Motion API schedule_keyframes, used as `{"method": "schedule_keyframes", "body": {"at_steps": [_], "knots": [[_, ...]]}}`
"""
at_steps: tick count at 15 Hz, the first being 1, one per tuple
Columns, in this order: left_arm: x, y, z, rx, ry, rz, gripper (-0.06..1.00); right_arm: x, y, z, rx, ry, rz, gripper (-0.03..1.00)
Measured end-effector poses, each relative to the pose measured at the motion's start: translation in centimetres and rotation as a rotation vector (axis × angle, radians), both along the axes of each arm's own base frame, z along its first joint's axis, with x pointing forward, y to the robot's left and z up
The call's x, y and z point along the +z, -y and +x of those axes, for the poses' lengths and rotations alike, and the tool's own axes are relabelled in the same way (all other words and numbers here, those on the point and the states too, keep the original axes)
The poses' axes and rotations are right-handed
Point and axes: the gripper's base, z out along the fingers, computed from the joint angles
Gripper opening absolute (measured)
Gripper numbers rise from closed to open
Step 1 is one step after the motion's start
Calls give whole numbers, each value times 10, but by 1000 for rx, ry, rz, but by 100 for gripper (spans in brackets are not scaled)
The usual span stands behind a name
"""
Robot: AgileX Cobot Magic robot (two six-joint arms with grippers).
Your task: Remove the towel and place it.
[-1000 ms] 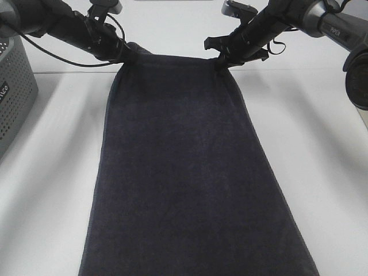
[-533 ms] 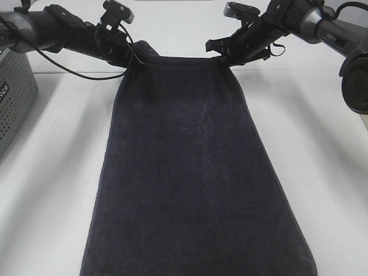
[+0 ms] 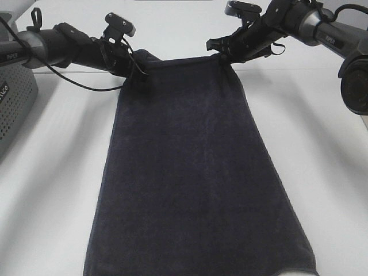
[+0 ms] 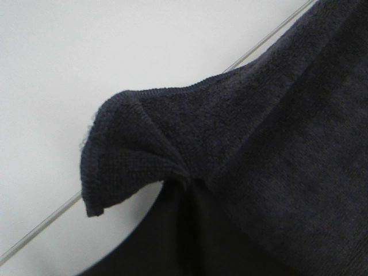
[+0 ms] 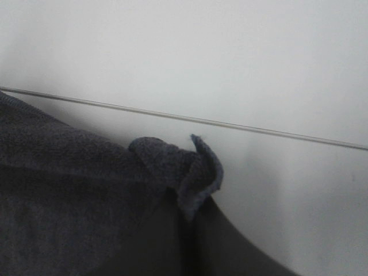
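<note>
The dark navy towel [image 3: 190,172] lies stretched lengthwise on the white table, its near end at the bottom of the high view. My left gripper [image 3: 137,66] is shut on the towel's far left corner, which bunches up in the left wrist view [image 4: 138,149]. My right gripper [image 3: 221,57] is shut on the far right corner, seen pinched in the right wrist view [image 5: 184,167]. Both far corners are held slightly above the table, and the far edge hangs taut between them.
A grey perforated basket [image 3: 14,109] stands at the left edge. A dark round object [image 3: 353,86] sits at the right edge. The white table [image 3: 322,161] shows bare on both sides of the towel, and a seam line [image 5: 230,122] runs across it.
Both grippers have carried the towel's far corners farther away, the left arm lowering toward horizontal. The towel slid away with them, and its near edge now shows at the bottom.
</note>
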Motion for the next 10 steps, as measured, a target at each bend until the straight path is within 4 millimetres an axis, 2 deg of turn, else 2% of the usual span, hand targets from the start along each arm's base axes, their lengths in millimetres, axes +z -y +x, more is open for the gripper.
{"method": "schedule_keyframes", "body": {"at_steps": [2, 5, 8, 10], "knots": [[-3, 2, 0, 2, 14, 13, 2, -10, 1, -1, -10, -9, -4, 2], [-9, 3, 1, 16, 20, 18, 2, -12, 2, 0, -22, 10, -4, 2], [-9, 2, 3, 36, 36, 24, 2, -30, 1, 3, -45, 14, 25, 2], [-9, 1, 3, 44, 44, 27, 6, -37, 1, 3, -54, 8, 39, 4]]}}
